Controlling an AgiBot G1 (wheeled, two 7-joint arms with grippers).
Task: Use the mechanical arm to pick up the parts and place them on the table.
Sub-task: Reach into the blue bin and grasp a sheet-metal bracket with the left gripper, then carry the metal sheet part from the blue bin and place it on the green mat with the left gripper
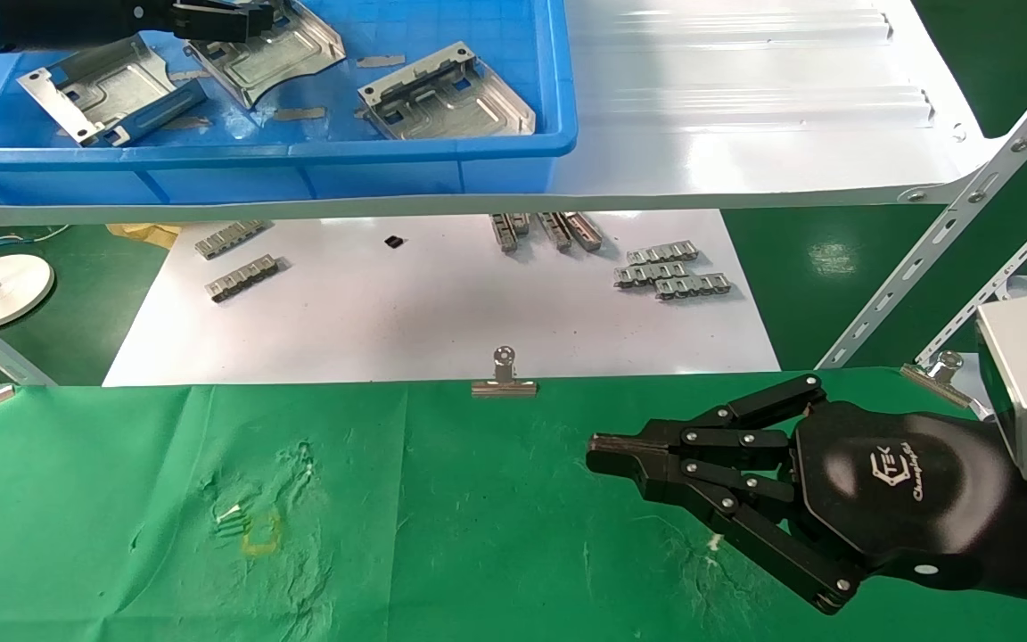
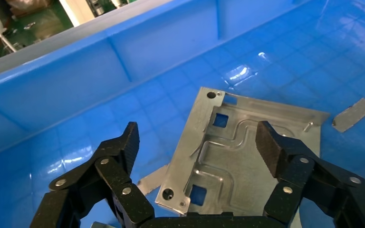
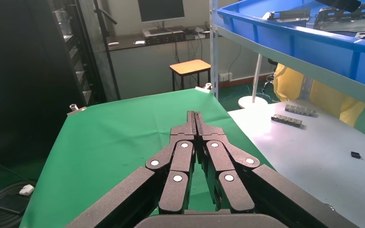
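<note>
The left gripper (image 2: pixel 197 142) hangs open over a stamped metal plate (image 2: pixel 247 161) lying in the blue bin (image 2: pixel 161 47) directly beneath it. The flat plate may slip out sideways if the fingertips close unevenly. The right gripper (image 1: pixel 598 450), fingers pressed together, idles above the green table (image 1: pixel 442 535).

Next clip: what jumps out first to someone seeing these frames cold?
The big blue bin on the white shelf draws the eye, with three silver parts lying in it. The left gripper hangs over one part inside the bin, jaws open on either side of it. The right gripper sits high over the green table, jaws shut and holding nothing.
</note>
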